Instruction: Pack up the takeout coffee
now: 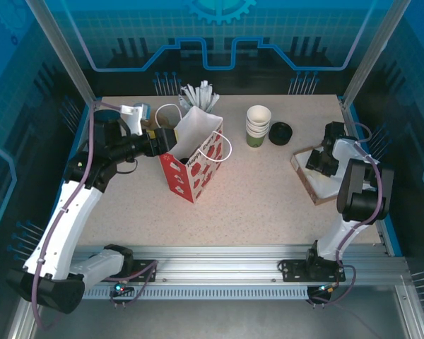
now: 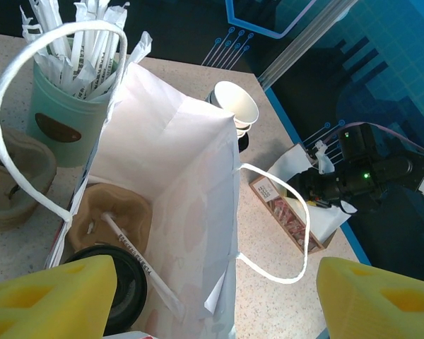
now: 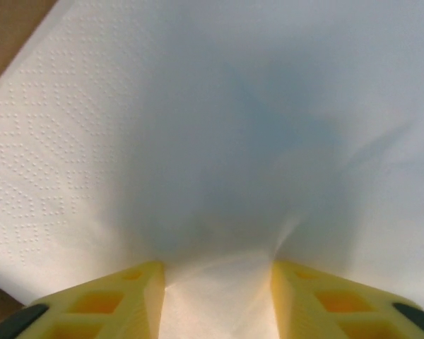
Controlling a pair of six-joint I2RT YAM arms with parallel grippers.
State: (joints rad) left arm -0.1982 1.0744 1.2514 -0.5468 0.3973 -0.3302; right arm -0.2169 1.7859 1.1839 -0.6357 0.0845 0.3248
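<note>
The takeout coffee (image 2: 131, 289) stands inside the red-and-white paper bag (image 1: 192, 169), its black lid showing beside a cardboard carrier (image 2: 120, 212), with a wrapped straw lying across it. My left gripper (image 2: 215, 282) is open at the bag's mouth, both fingers above the rim. In the top view the left gripper (image 1: 162, 141) is at the bag's left rim. My right gripper (image 3: 218, 282) presses down on a white napkin (image 3: 219, 141), and a fold of it is bunched between the fingers. In the top view the right gripper (image 1: 319, 161) is over the napkin box.
A stack of lidless cups (image 1: 258, 126) and a loose black lid (image 1: 280, 133) stand at the back centre. A pale green cup of wrapped sticks (image 2: 60, 113) is behind the bag. The cardboard napkin box (image 1: 309, 182) sits at the right, near the table edge.
</note>
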